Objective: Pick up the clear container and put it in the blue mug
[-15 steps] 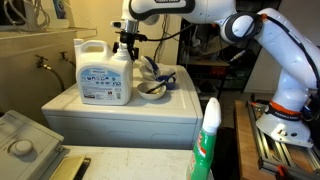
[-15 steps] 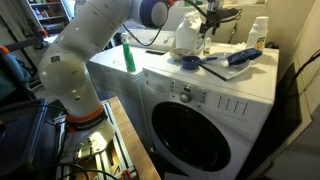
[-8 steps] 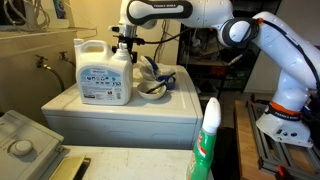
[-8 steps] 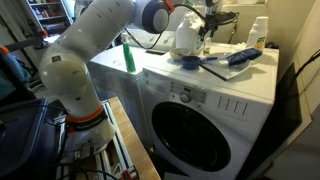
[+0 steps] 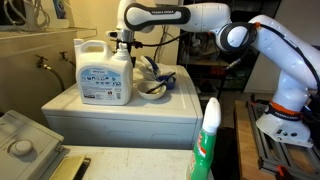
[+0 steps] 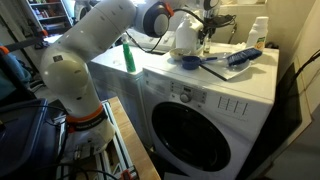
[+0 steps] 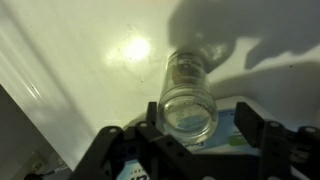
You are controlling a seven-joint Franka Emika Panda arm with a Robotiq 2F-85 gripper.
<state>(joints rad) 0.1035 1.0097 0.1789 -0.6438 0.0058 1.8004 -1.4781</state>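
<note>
White washer top [image 5: 70,104] carries a detergent jug [image 5: 100,75], a bowl [image 5: 152,89] and the blue mug [image 6: 189,62]. Just beside the jug hangs the gripper [image 7: 200,128], fingers spread wide. The clear container [image 7: 188,95] sits between them on the white surface; I cannot tell whether they touch it.

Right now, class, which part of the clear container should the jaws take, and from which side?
Take the clear container across its round side wall just below the rim, coming straight down from above. In the wrist view it seems to stand upright, mouth toward the camera, and the gripper has its jaws open either side of it.
</note>
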